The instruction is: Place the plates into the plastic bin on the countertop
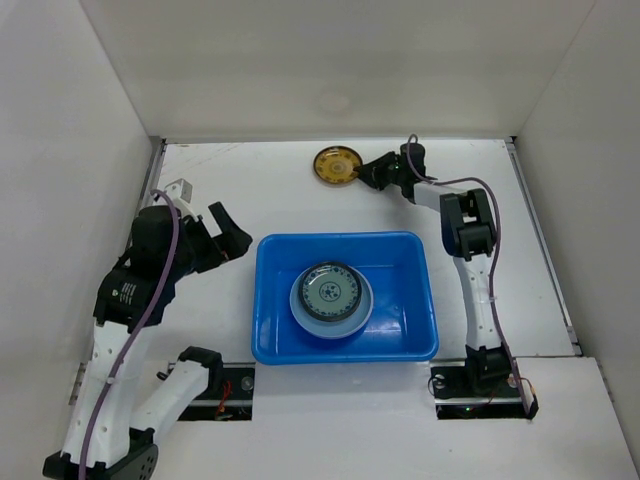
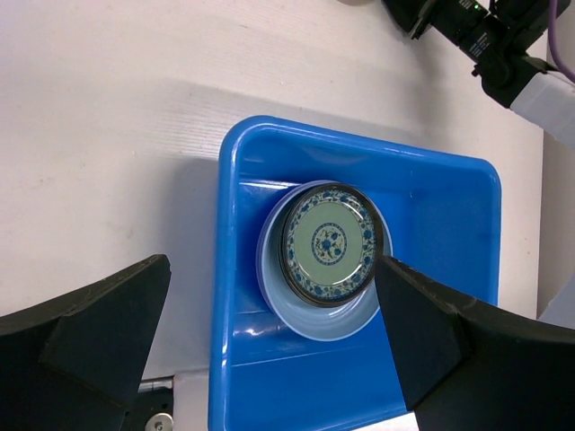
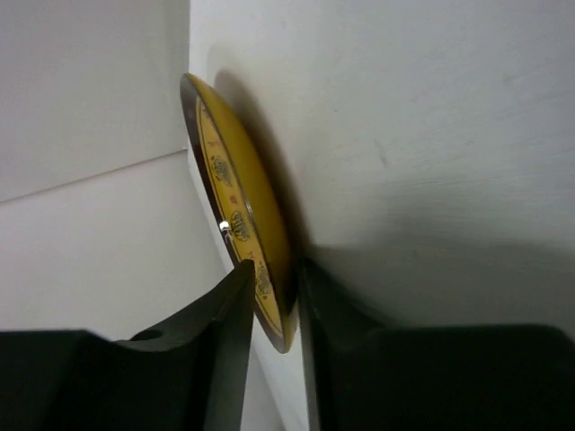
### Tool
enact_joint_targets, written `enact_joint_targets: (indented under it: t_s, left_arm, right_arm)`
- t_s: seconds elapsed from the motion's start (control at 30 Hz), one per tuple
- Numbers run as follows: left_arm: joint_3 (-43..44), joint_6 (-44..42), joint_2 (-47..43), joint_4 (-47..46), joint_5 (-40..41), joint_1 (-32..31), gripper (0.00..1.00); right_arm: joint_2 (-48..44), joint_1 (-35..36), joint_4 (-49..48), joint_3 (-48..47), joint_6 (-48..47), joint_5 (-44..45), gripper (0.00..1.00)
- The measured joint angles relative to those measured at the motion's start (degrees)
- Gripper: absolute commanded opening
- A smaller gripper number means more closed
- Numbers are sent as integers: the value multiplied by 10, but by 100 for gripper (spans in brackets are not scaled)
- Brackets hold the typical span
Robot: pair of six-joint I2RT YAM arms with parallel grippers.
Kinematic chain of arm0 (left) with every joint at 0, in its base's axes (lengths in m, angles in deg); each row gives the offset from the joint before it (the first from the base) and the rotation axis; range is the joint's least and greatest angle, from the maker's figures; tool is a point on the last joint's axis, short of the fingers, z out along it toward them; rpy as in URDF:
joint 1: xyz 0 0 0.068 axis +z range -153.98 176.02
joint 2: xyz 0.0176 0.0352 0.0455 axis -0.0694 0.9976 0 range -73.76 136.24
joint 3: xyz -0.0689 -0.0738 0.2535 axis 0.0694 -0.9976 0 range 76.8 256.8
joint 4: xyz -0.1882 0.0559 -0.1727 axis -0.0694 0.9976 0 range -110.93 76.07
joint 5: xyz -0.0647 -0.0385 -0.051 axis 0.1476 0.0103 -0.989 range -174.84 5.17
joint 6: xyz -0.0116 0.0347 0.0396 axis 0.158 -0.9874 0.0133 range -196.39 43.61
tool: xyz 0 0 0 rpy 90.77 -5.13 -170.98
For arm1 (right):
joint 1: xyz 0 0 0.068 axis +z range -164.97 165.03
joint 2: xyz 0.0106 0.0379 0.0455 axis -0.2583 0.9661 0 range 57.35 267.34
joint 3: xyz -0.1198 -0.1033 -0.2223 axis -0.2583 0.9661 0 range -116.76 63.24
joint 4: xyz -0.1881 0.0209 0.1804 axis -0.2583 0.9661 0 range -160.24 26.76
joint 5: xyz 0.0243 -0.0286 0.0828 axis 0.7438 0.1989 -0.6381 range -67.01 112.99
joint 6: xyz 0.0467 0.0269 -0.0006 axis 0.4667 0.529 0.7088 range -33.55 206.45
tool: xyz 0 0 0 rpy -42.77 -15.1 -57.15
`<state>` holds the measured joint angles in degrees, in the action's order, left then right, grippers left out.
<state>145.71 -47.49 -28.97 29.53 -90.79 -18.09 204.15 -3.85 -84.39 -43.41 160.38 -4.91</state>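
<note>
The bright blue plastic bin (image 1: 417, 300) sits on the white countertop (image 1: 260, 190) between the arms. Inside it a teal-and-white patterned plate (image 1: 331, 291) lies on a light-blue plate (image 1: 299, 312); both also show in the left wrist view, the patterned plate (image 2: 330, 243) on the light-blue one (image 2: 314, 323). An amber-yellow plate (image 1: 334, 166) lies at the back of the countertop. My right gripper (image 1: 366, 172) is closing on its right rim; in the right wrist view the plate's edge (image 3: 241, 214) sits between the two fingers. My left gripper (image 1: 228, 230) is open and empty, left of the bin. Other plates are out of view.
White walls bound the countertop at the back and on both sides. The small grey piece at the far left is part of my left arm. The right arm (image 1: 468, 240) reaches along the bin's right side.
</note>
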Motion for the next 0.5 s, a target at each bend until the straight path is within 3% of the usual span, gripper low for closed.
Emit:
enact_joint_targets:
  t_s: [0.17,0.5]
  left_arm:
    - [0,2,-20,19,0,15,100]
    - [-2,3,-54,45,0,30,100]
  right_arm:
    - [19,9,-9,-16,16,2,7]
    - [21,14,-51,-19,48,0,5]
